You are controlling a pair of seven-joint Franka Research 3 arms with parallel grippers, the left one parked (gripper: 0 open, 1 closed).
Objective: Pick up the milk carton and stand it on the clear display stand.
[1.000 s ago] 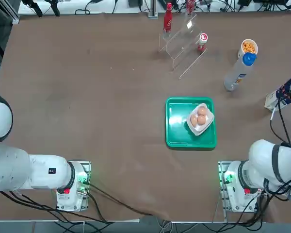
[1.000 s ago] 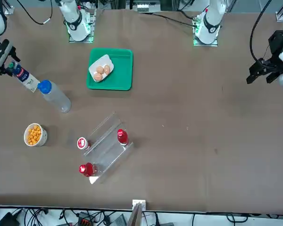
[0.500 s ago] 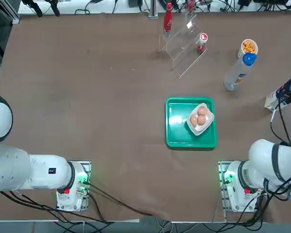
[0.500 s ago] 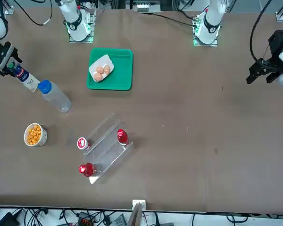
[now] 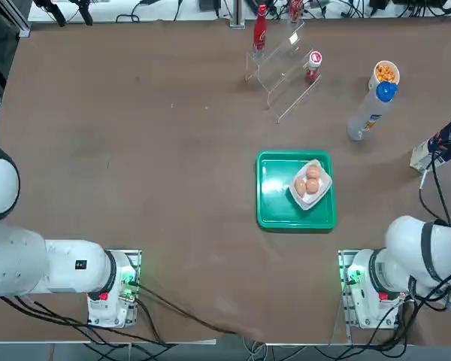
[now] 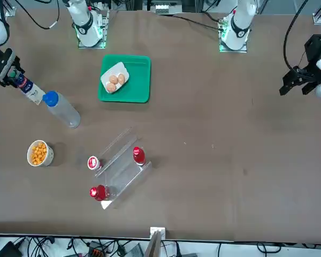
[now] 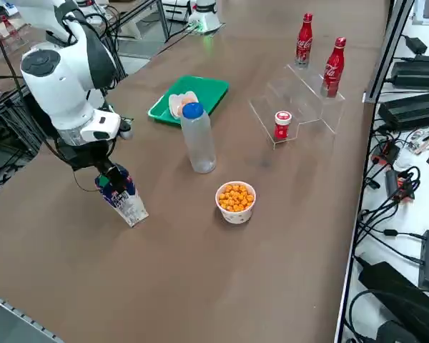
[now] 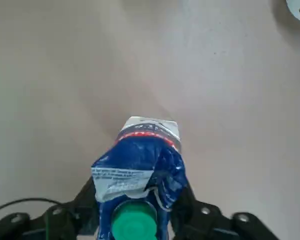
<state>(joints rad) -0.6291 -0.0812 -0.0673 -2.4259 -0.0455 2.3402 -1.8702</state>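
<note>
The milk carton [image 7: 126, 201], white and dark blue with a green cap, stands on the table near the edge on my right arm's side; it also shows as the carton [image 6: 31, 89] and the carton [image 5: 425, 154]. My right gripper [image 7: 111, 177] reaches down over its top. In the wrist view both fingers press the carton's [image 8: 140, 160] blue sides, which look dented, with the gripper [image 8: 137, 196] shut on it. The clear display stand [image 5: 283, 73] sits at the far side of the table, well away from the carton, also seen as the stand [image 7: 302, 101].
A tall bottle with a blue cap [image 7: 197, 139] and a cup of orange snacks [image 7: 235, 201] stand between the carton and the stand. Two red bottles [image 7: 334, 64] are on the stand's steps, a small red-topped can [image 7: 282, 123] in front. A green tray [image 5: 274, 207] holds eggs.
The right gripper's fingers have closed in on the milk carton. The carton stays in the same spot on the table.
</note>
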